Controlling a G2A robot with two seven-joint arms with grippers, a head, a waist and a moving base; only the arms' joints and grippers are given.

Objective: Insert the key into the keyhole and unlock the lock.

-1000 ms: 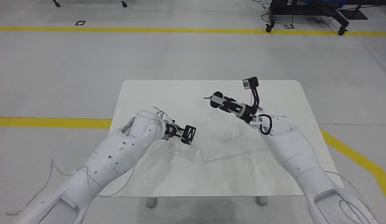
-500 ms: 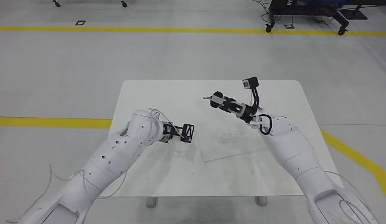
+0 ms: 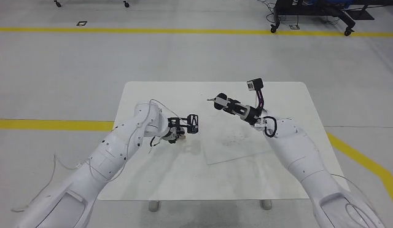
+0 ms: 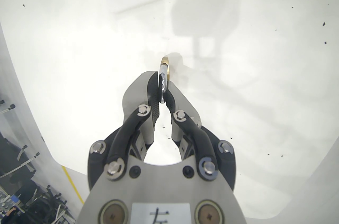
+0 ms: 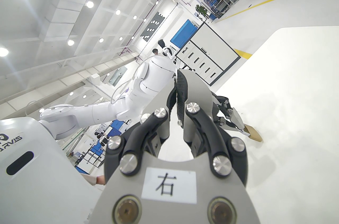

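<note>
My left gripper (image 4: 161, 78) is shut on a small padlock (image 4: 164, 67), pinching its silver shackle, and the brass body sticks out past the fingertips just above the white table (image 3: 264, 166). From above, that gripper (image 3: 193, 123) sits left of the table's middle. My right gripper (image 3: 217, 101) hangs higher and farther back, shut on a thin silver key (image 3: 210, 98) that points left. In the right wrist view the right gripper (image 5: 178, 77) has its fingers pressed together and the key is hidden. Beyond it, the left gripper (image 5: 242, 127) holds the brass lock (image 5: 253, 133) low over the table.
A faint crease line (image 3: 236, 156) crosses the table's middle. Yellow floor stripes (image 3: 184, 30) and wheeled racks (image 3: 313, 13) lie well beyond the far edge.
My left gripper has stayed low in nearly the same place, turning with the lock in it. The right arm has kept still.
</note>
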